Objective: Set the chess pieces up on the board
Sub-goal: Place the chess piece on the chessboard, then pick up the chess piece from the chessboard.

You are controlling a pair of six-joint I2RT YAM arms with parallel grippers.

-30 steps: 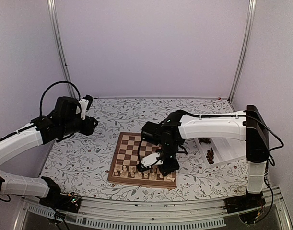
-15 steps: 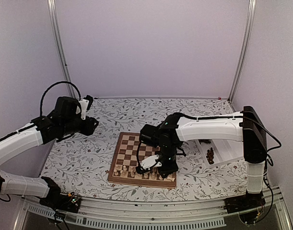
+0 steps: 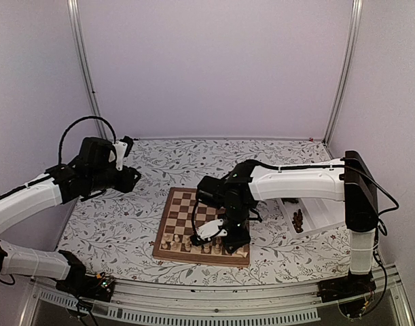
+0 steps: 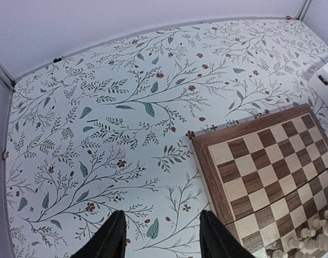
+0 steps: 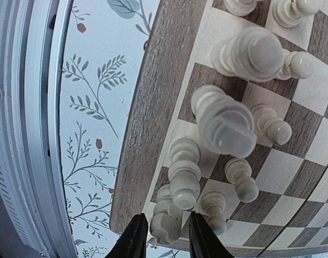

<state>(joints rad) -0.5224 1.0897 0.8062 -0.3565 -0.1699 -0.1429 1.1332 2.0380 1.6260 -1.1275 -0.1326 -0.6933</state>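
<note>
**Right gripper** (image 5: 165, 239): low over the 6 o'clock edge of the board (image 3: 185, 212), with one finger on either side of a pale corner piece (image 5: 164, 221). The jaws are narrowly apart. Whether they pinch the piece or stand just clear of it cannot be told.

**Left gripper** (image 4: 162, 243): fingers spread and holding nothing, hovering over the table (image 4: 126, 107) at the board's 10 o'clock.

**Pale pieces** (image 5: 224, 128): packed closely along the board's 6 o'clock edge, upright as far as shows.

**Dark pieces** (image 3: 298, 220): in the tray (image 3: 324, 209) at the board's 3 o'clock. None are visible on the board.

**Hazards:**
- The corner piece stands just beside the border and close to its neighbours, so a slanted lift could tip it or drag it off its square.
- A finger straying toward 9 o'clock could topple the crowded row.
- A low sweep toward the tray could rake the pieces that are already set.
</note>
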